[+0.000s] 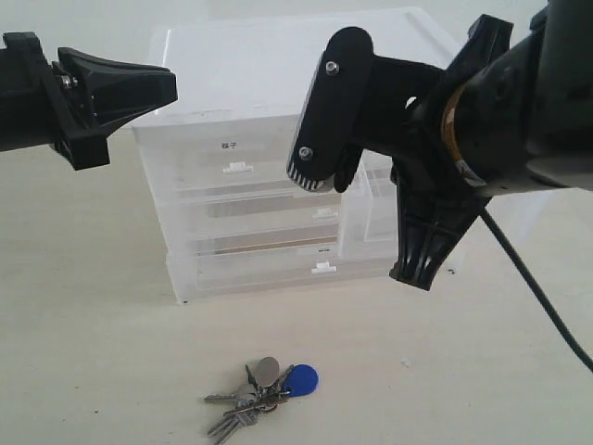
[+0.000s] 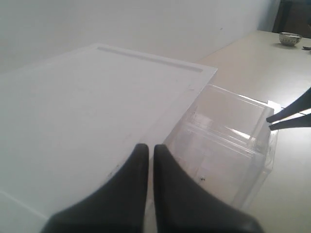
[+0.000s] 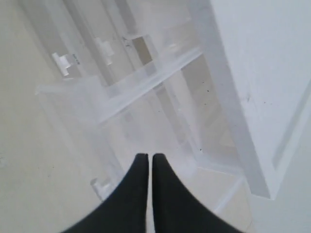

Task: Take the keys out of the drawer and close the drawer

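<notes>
Right gripper (image 3: 149, 156), jaws pressed together and empty, hangs over the drawer (image 1: 375, 218), which juts lengthwise out of the cabinet (image 1: 232, 83) front. The left gripper (image 2: 146, 146), likewise closed, hovers above the cabinet top. The keys (image 1: 262, 394) lie on the table (image 1: 93, 371) in front of the cabinet, with their long axis slanted, blades pointing away from it and the blue fob (image 1: 302, 378) nearer it.

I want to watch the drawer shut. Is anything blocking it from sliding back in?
Nothing visible does. The drawer sticks out of the cabinet and looks empty. The keys lie on the table in front, clear of it. The shut right gripper is at its front end.
</notes>
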